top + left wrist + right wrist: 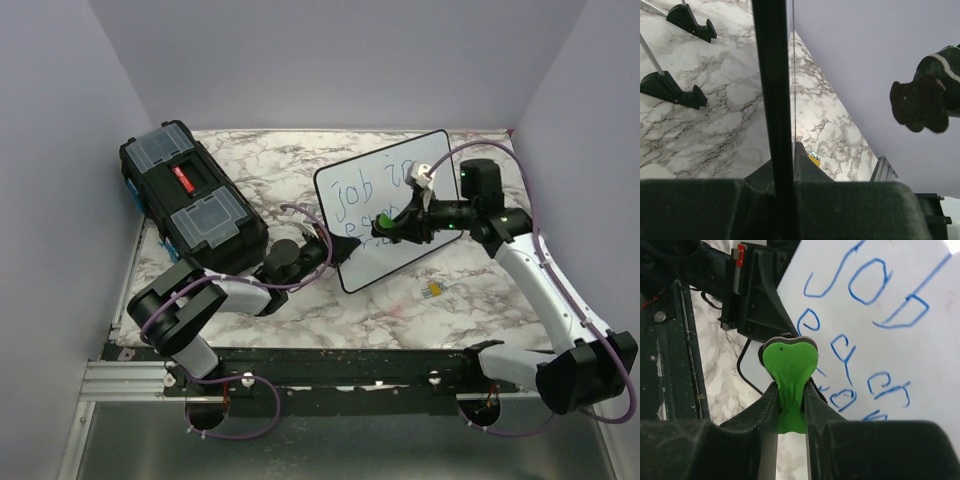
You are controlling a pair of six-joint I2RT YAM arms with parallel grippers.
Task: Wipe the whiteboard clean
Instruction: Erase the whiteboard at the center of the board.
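Note:
The whiteboard [400,190] stands tilted mid-table, with blue handwriting across its face [900,355]. My left gripper [335,245] is shut on its lower left edge. In the left wrist view the black frame [771,75] runs straight up between the closed jaws of the left gripper [785,160], with two black feet [675,90] to the left. My right gripper [392,226] is shut on a green-handled eraser [790,362], which is held in front of the board's lower left writing. The eraser's dark felt pad [918,106] shows at the right of the left wrist view.
A black toolbox [190,195] with clear lid compartments sits at the back left, close to the left arm. A small yellow object [433,289] lies on the marble in front of the board. Purple walls enclose three sides. A metal rail [130,375] runs along the near edge.

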